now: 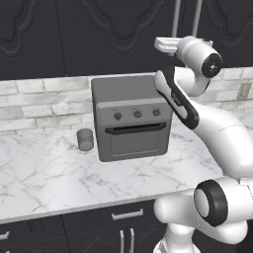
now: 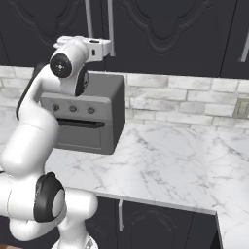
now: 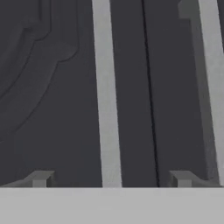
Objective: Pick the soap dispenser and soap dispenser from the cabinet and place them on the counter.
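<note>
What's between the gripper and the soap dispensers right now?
The cabinet doors, both shut. The gripper, jaws open, sits right at the bar handles, gripping neither. No dispenser is visible, presumably behind the doors. The counter beside the toaster oven looks free for placing.

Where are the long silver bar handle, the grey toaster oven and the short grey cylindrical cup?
long silver bar handle [image 3: 106, 109]: hand view, middle of the bar between the open fingertips.
grey toaster oven [image 1: 132, 141]: left base view, its front door.
short grey cylindrical cup [image 1: 85, 140]: left base view, its side wall.

Glossy white arm, dark joints
</note>
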You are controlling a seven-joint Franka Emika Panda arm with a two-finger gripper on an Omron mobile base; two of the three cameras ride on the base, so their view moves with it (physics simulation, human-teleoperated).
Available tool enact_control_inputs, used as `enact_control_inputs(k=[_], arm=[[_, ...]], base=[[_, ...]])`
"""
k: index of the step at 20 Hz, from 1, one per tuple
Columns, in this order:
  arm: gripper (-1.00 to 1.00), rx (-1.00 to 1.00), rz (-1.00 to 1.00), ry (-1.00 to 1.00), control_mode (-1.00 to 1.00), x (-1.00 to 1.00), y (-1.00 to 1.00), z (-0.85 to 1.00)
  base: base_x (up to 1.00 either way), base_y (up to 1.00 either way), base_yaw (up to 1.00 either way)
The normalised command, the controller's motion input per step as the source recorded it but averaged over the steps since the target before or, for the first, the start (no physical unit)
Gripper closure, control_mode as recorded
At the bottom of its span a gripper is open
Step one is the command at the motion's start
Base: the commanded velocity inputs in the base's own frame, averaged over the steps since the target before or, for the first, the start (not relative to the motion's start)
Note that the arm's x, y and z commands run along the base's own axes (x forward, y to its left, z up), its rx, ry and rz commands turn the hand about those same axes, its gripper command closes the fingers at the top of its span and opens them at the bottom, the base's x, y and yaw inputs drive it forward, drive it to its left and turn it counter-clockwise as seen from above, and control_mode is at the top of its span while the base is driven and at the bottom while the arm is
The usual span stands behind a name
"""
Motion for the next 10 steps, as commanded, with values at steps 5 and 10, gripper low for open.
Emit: enact_control_inputs(k=[5, 10], arm=[[-1.00, -0.04, -0.01, 0.08, -1.00, 0.54, 0.09, -0.11], [-1.00, -0.01, 0.00, 0.09, -1.00, 0.56, 0.01, -0.12]], base=[[0.00, 0.00, 0.00], [0.00, 0.00, 0.00]])
